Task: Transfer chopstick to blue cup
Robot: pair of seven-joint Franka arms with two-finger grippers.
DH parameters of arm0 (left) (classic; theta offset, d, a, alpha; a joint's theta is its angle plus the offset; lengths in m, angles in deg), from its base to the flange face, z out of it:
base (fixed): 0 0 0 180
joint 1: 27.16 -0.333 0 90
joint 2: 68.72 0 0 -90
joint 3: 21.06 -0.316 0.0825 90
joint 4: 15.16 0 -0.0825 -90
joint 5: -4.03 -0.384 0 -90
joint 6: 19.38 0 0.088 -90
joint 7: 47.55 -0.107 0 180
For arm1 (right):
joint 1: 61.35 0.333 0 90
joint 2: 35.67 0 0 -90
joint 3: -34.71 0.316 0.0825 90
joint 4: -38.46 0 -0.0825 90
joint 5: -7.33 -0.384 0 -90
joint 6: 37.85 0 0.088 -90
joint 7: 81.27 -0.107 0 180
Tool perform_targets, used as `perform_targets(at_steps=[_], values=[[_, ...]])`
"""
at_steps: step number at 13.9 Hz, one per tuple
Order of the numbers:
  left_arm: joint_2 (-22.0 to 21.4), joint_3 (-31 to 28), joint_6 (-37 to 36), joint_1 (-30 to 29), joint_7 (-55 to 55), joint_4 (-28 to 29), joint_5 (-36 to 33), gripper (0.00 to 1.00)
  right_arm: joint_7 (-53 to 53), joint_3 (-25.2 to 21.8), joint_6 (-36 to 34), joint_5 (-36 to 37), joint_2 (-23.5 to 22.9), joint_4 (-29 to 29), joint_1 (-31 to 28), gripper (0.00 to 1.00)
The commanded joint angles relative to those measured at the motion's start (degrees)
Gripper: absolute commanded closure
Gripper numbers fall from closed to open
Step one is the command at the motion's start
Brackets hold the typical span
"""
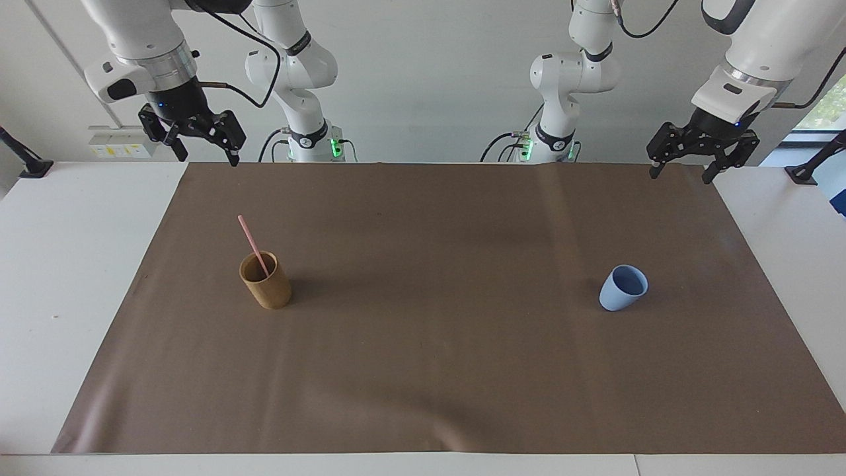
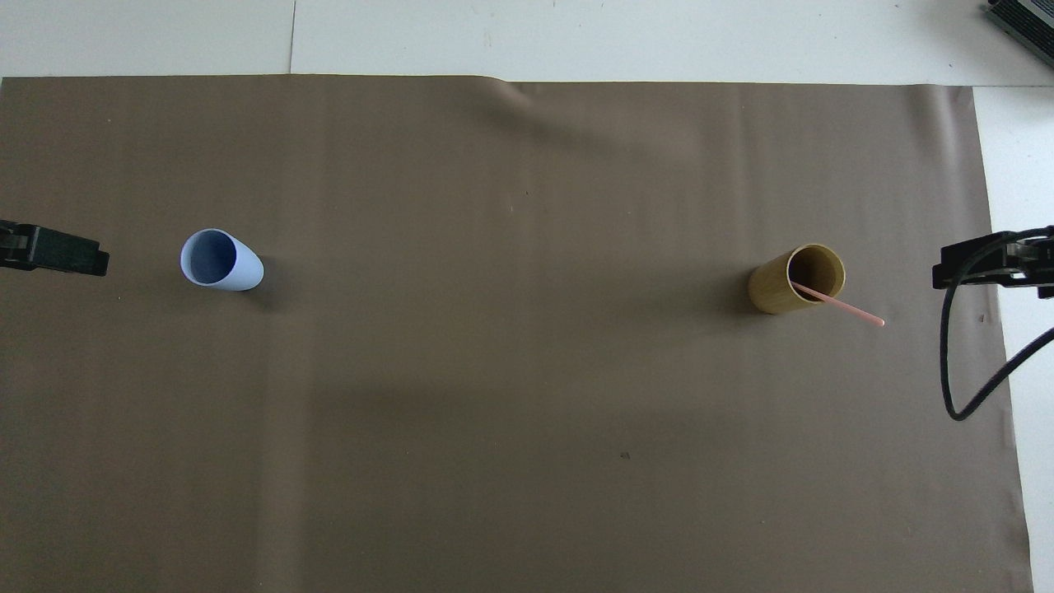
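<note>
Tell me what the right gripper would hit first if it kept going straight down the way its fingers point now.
The right gripper, open and empty, points down at the robots' edge of the table. It would probably meet the brown mat or bare table there, not the tan cup holding the chopstick. Depth is uncertain.

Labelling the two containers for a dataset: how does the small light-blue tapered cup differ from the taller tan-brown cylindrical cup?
The light-blue tapered cup is shorter and narrows toward its base; the tan-brown cylindrical cup is taller and straight-sided. The blue one is empty; the tan one holds the thin pale-pink chopstick, leaning out over its rim. Both stand upright, open end up, on the brown mat.
</note>
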Motion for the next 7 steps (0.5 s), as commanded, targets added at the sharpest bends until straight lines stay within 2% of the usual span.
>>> perform_targets(at_steps=[1, 7], values=[[0.38, 0.25, -1.24, -0.51, 0.39, -1.22, -0.30, 0.00, -0.30, 0.21, 0.76, -0.63, 1.88, -2.15, -0.38, 0.00], [0.02, 0.25, -1.24, -0.51, 0.30, -1.39, -0.13, 0.00, -0.13, 0.56, 0.41, -0.54, 2.67, -2.14, -0.30, 0.00]])
